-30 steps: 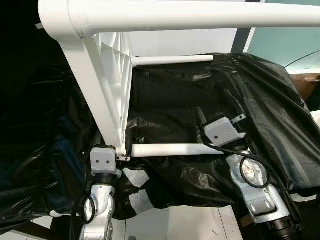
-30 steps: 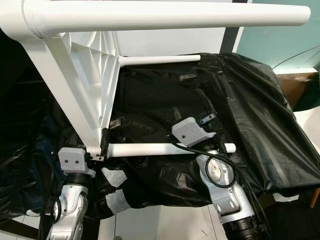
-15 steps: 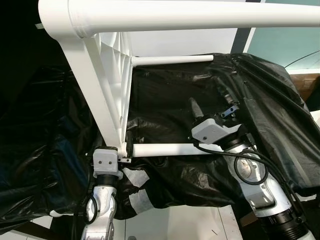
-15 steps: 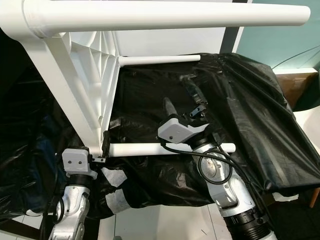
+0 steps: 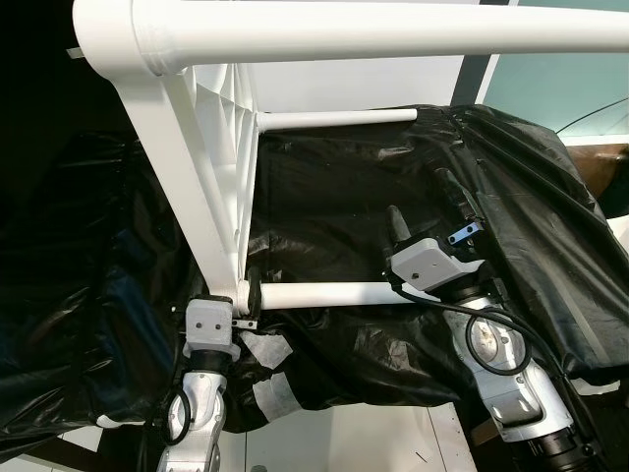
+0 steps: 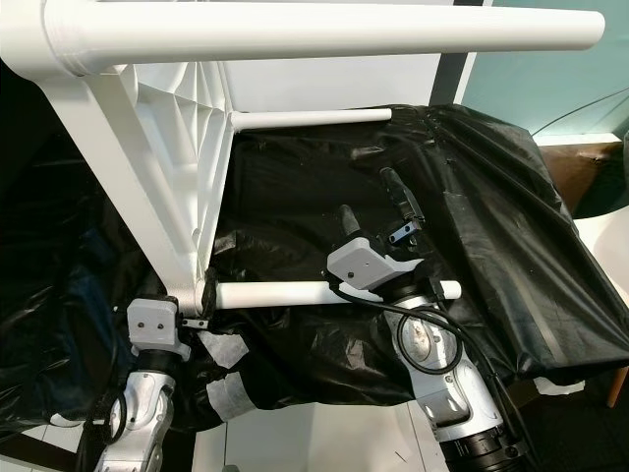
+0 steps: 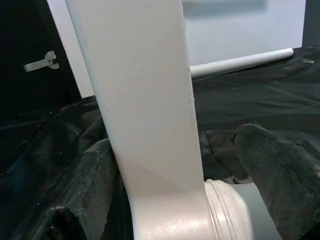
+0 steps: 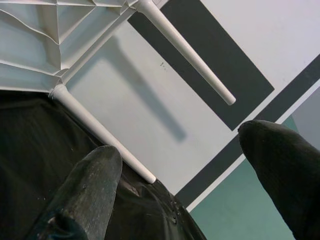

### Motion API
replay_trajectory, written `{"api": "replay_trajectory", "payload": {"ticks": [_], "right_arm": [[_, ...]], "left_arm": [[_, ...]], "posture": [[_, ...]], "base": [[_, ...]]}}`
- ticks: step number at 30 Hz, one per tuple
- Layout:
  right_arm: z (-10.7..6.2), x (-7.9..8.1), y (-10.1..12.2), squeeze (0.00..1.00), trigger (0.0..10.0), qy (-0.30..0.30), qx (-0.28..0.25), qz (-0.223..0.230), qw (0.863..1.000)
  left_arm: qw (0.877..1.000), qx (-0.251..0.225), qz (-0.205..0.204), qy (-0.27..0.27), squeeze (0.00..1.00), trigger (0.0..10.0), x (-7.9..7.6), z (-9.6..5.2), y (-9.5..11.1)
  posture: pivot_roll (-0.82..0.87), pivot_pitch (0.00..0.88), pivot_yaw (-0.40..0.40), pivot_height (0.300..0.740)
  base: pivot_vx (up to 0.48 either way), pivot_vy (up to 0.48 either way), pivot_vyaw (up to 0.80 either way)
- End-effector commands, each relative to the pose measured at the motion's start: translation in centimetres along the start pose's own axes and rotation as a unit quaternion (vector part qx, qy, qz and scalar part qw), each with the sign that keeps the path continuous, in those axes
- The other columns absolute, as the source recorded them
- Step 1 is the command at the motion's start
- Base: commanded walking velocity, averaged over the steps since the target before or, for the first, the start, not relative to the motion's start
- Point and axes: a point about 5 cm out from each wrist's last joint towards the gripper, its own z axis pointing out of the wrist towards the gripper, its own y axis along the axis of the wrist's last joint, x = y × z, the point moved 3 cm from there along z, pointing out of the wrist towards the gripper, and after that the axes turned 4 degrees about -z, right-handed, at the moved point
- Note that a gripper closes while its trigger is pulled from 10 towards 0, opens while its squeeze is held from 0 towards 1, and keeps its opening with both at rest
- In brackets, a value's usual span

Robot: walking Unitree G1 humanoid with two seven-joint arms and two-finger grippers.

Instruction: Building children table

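Note:
A white plastic children's table (image 5: 211,147) lies on its side, its ribbed top standing upright. Three of its round legs stick out to the right: a thick near one (image 5: 393,25) across the top, a far one (image 5: 334,119), and a low one (image 5: 324,293). My left gripper (image 5: 241,295) is open around the table's bottom corner by the low leg's socket; in the left wrist view its fingers (image 7: 80,190) flank the white rim (image 7: 150,125). Just above the low leg, my right gripper (image 5: 428,208) stands open, holding nothing, its fingers (image 8: 90,190) pointing up and away.
Crinkled black plastic sheeting (image 5: 344,197) covers the surface under the table and drapes down at the right (image 5: 550,226). White tape patches (image 5: 270,388) sit on its front edge. White floor (image 5: 344,438) lies below, with a teal wall (image 5: 560,79) at the back right.
My right gripper has turned only slightly and still points its fingers up and away, open. The left gripper stays around the table's corner.

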Motion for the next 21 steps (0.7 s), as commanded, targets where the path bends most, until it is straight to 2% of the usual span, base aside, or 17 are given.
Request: {"api": "replay_trajectory", "payload": {"ticks": [1, 9, 11, 14, 16, 20, 21], "right_arm": [[0.3, -0.2, 0.9, 0.0, 10.0, 0.004, -0.027, -0.014, 1.0], [0.5, -0.4, 1.4, 0.0, 10.0, 0.006, -0.044, -0.027, 0.999], [0.4, -0.4, 1.0, 0.0, 10.0, 0.009, -0.038, -0.025, 0.999], [0.2, -0.3, 0.9, 0.0, 10.0, 0.011, -0.036, -0.025, 0.999], [-0.1, -0.1, 0.6, 0.0, 10.0, 0.017, -0.031, -0.026, 0.999], [-0.2, -0.1, 0.5, 0.0, 10.0, 0.019, -0.03, -0.027, 0.999], [-0.2, 0.0, 0.5, 0.0, 10.0, 0.02, -0.03, -0.027, 0.999]], "left_arm": [[1.0, 0.008, 0.0, -0.011, 0.0, 10.0, -0.3, -0.3, -0.5], [1.0, 0.014, 0.001, -0.007, 0.0, 10.0, -0.1, -0.5, -1.0], [1.0, 0.03, -0.003, -0.001, 0.0, 10.0, 0.6, -1.7, -1.7], [0.999, 0.031, -0.01, -0.004, 0.0, 10.0, 0.8, -2.4, -1.7], [0.999, 0.024, -0.02, -0.008, 0.0, 10.0, 1.1, -3.7, -1.0], [1.0, 0.019, -0.019, -0.012, 0.0, 10.0, 1.2, -4.5, -0.5], [1.0, 0.018, -0.016, -0.016, 0.0, 10.0, 1.2, -5.1, -0.2]], "posture": [[0.05, 0.0, -0.003, 0.74], [0.06, 0.0, -0.015, 0.74], [0.06, 0.0, -0.02, 0.74], [0.07, 0.0, -0.021, 0.74], [0.08, 0.0, -0.022, 0.74], [0.08, 0.0, -0.022, 0.74], [0.08, 0.0, -0.022, 0.74]], "base": [[0.0, 0.0, 0.0], [0.0, 0.0, 0.0], [0.0, 0.0, 0.0], [0.0, 0.0, 0.0], [0.0, 0.0, 0.0], [0.0, 0.0, 0.0], [0.0, 0.0, 0.0]]}}
